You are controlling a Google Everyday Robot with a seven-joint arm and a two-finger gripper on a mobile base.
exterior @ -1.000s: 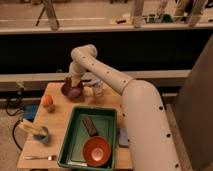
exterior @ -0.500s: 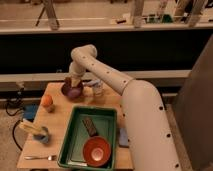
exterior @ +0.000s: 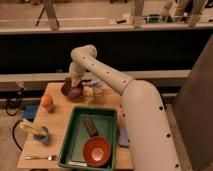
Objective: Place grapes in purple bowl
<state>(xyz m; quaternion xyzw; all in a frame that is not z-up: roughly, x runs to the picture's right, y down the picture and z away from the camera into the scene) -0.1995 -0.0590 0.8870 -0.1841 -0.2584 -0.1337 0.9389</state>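
The purple bowl point(exterior: 71, 90) sits at the back of the wooden table point(exterior: 60, 120), left of centre. My gripper point(exterior: 74, 83) hangs right over the bowl at the end of the white arm point(exterior: 115, 82), which reaches in from the right. The grapes do not show apart from the bowl and the gripper; dark purple fills the bowl and I cannot tell whether it is fruit.
A green tray point(exterior: 107, 122) holds an orange bowl point(exterior: 96, 150) and a dark bar point(exterior: 90, 125). An orange fruit point(exterior: 46, 101) lies left of the bowl. A small cup point(exterior: 97, 90) stands to its right. A brush and blue cup point(exterior: 36, 132) and a fork point(exterior: 40, 157) lie front left.
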